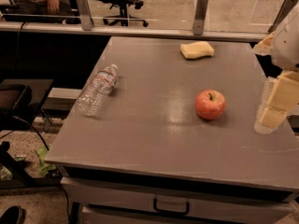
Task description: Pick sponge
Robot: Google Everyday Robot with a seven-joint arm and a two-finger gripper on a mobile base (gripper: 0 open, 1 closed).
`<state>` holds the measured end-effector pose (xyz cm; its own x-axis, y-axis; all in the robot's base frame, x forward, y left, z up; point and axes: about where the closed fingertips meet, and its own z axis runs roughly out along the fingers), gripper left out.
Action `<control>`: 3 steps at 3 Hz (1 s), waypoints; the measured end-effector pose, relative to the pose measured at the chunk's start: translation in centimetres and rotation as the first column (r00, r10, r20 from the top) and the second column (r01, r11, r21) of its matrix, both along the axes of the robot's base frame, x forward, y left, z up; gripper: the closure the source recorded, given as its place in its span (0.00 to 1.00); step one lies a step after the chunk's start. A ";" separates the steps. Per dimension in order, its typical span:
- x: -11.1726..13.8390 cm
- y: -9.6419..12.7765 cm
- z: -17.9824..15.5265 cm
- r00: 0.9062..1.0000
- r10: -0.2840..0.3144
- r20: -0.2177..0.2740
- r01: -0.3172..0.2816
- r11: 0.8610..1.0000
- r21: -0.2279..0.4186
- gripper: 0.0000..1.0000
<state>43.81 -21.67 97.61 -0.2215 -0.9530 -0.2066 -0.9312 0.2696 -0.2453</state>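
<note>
The sponge (197, 50) is a pale yellow foam block with wavy edges. It lies flat at the far side of the grey table (149, 139), right of centre. My gripper (272, 117) hangs at the right edge of the view, over the table's right side. It is well in front of and to the right of the sponge and apart from it. It holds nothing that I can see.
A red apple (210, 104) stands between the sponge and the table's front, left of the gripper. A clear plastic water bottle (97, 89) lies on its side at the left. A glass partition (140, 13) runs behind the table. A drawer handle (171, 206) shows below the front edge.
</note>
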 end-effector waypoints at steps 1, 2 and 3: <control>0.0 0.0 0.0 1.000 0.000 0.000 0.000 1.000 0.000 0.00; 1.3 0.2 0.2 1.000 -0.028 0.001 0.028 1.000 0.007 0.00; 5.6 -0.5 0.1 0.992 -0.123 0.016 0.122 0.990 0.069 0.00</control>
<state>49.46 -22.19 97.74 -0.3308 -0.9027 -0.2752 -0.8850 0.3980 -0.2415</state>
